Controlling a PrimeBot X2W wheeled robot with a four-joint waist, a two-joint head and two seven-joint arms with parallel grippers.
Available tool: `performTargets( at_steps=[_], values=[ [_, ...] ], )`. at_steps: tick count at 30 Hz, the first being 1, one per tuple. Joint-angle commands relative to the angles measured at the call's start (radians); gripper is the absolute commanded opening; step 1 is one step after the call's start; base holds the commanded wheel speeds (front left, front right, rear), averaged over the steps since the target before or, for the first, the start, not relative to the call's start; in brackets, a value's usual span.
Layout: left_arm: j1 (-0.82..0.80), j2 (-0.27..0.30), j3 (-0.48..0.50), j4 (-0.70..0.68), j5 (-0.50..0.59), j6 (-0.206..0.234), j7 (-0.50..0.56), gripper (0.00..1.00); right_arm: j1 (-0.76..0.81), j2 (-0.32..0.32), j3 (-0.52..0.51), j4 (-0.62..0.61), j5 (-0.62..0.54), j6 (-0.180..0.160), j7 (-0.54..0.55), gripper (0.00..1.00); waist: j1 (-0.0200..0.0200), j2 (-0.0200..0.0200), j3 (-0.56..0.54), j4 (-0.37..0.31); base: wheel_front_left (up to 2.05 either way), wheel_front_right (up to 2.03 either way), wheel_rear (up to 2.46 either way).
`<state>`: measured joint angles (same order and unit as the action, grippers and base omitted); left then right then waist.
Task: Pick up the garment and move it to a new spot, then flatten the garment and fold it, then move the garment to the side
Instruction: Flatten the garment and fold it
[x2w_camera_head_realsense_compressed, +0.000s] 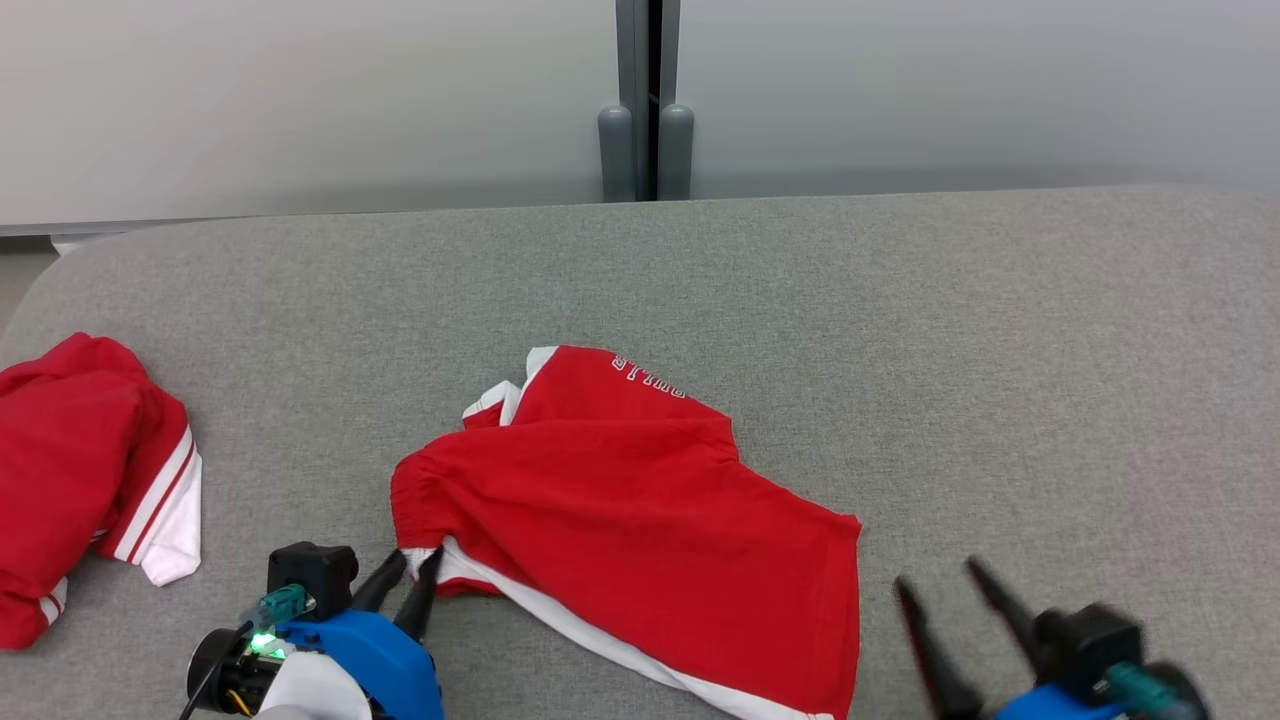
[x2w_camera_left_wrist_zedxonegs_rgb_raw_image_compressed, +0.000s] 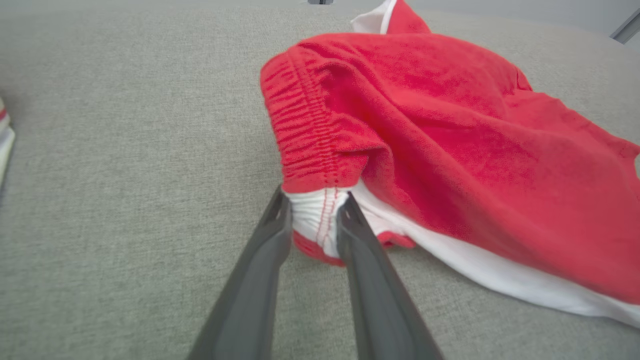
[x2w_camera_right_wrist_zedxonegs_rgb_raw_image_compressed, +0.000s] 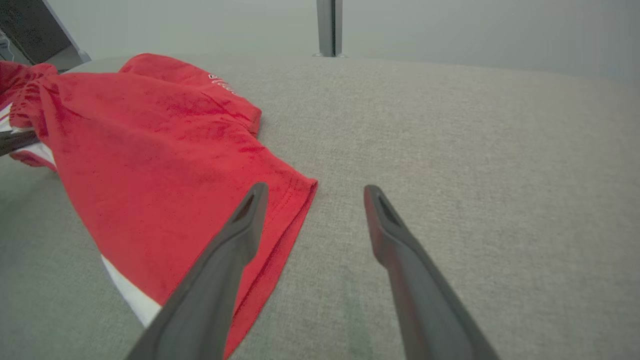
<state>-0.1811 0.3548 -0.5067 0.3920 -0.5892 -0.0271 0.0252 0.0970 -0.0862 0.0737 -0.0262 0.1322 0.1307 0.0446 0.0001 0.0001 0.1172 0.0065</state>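
The shorts (x2w_camera_head_realsense_compressed: 640, 500) run rightward from the left claw (x2w_camera_head_realsense_compressed: 418, 556), whose fingers (x2w_camera_left_wrist_zedxonegs_rgb_raw_image_compressed: 270, 240) straddle their white corner (x2w_camera_left_wrist_zedxonegs_rgb_raw_image_compressed: 315, 215), whether gripping I cannot tell; the right claw (x2w_camera_head_realsense_compressed: 936, 572) hangs open by the hem (x2w_camera_right_wrist_zedxonegs_rgb_raw_image_compressed: 295, 210).

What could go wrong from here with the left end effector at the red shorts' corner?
1. The left end effector straddles only the white corner of the red shorts; a thin bite may slip on lifting.
2. The right end effector is open beside the hem, holding nothing; a one-sided lift could bunch the cloth.
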Motion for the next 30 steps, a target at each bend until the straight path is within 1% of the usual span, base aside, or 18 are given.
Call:
performTargets(
  at_steps=[1,4,6,10,12,13,14,15,16,17,19,22,26,30],
  values=[
    [-0.019,-0.004,-0.004,0.014,0.004,-0.005,-0.014,0.0,0.047,-0.017,0.063,0.024,0.002,0.0,0.019,1.0,-0.0001,-0.0001,0.0,0.004,0.0,0.0,0.0],
    [-0.03,-0.011,-0.009,0.024,0.009,-0.007,-0.026,0.0,0.085,-0.045,0.163,0.068,0.015,0.0,0.042,1.0,-0.0001,-0.0001,0.006,0.008,0.0,0.0,0.0],
    [-0.037,-0.014,-0.009,0.026,0.009,-0.006,-0.033,0.0,0.092,-0.055,0.209,0.094,0.021,0.0,0.051,1.0,-0.0001,-0.0001,0.014,0.012,0.0,0.0,0.0],
    [-0.049,-0.02,-0.007,0.029,0.01,-0.001,-0.048,0.0,0.072,-0.058,0.236,0.138,0.025,0.0,0.052,1.0,-0.0001,-0.0001,0.028,0.018,0.0,0.0,0.0],
    [-0.056,-0.024,-0.006,0.029,0.013,0.005,-0.06,0.0,0.043,-0.059,0.255,0.181,0.017,0.0,0.063,1.0,-0.0001,-0.0001,0.039,0.024,0.0,0.0,0.0],
    [-0.057,-0.025,-0.006,0.027,0.013,0.007,-0.062,0.0,0.04,-0.061,0.261,0.194,0.016,0.0,0.068,0.71,-0.0001,-0.0001,0.042,0.026,0.0,0.0,0.0],
    [-0.057,-0.025,-0.006,0.027,0.013,0.007,-0.062,0.0,0.04,-0.061,0.261,0.194,0.016,0.0,0.068,0.71,-0.0001,-0.0001,0.042,0.026,0.0,0.0,0.0],
    [-0.058,-0.027,-0.004,0.027,0.01,0.008,-0.066,0.0,0.033,-0.061,0.267,0.203,0.018,0.0,0.069,0.34,-0.0001,-0.0001,0.043,0.028,0.0,0.0,0.0],
    [-0.059,-0.028,-0.001,0.025,0.007,0.01,-0.071,0.0,0.025,-0.064,0.272,0.212,0.019,0.0,0.07,0.18,-0.0001,-0.0001,0.045,0.03,0.0,0.0,0.0],
    [-0.059,-0.028,0.001,0.025,0.005,0.01,-0.074,0.0,0.02,-0.064,0.275,0.22,0.024,0.0,0.075,0.0,-0.0001,-0.0001,0.046,0.031,0.0,0.0,0.0],
    [-0.056,-0.029,0.007,0.021,0.002,0.018,-0.086,0.0,0.006,-0.065,0.28,0.219,0.036,0.0,0.064,0.0,-0.0001,-0.0001,0.046,0.033,0.0,0.0,0.0],
    [-0.048,-0.029,0.017,0.0,-0.005,0.027,-0.102,0.0,-0.011,-0.073,0.261,0.186,0.063,0.0,0.03,0.0,-0.0001,-0.0001,0.039,0.032,0.0,0.0,0.0],
    [-0.04,-0.019,0.029,-0.075,-0.002,0.046,-0.113,0.0,-0.044,-0.092,0.197,0.103,0.08,0.0,-0.02,0.0,-0.0001,-0.0001,0.015,0.022,0.0,0.0,0.0],
    [-0.06,0.004,0.035,-0.19,0.012,0.065,-0.097,0.0,-0.101,-0.121,0.113,0.005,0.07,0.0,-0.039,0.0,-0.0001,-0.0001,-0.016,0.009,0.0,0.0,0.0]
  ],
)
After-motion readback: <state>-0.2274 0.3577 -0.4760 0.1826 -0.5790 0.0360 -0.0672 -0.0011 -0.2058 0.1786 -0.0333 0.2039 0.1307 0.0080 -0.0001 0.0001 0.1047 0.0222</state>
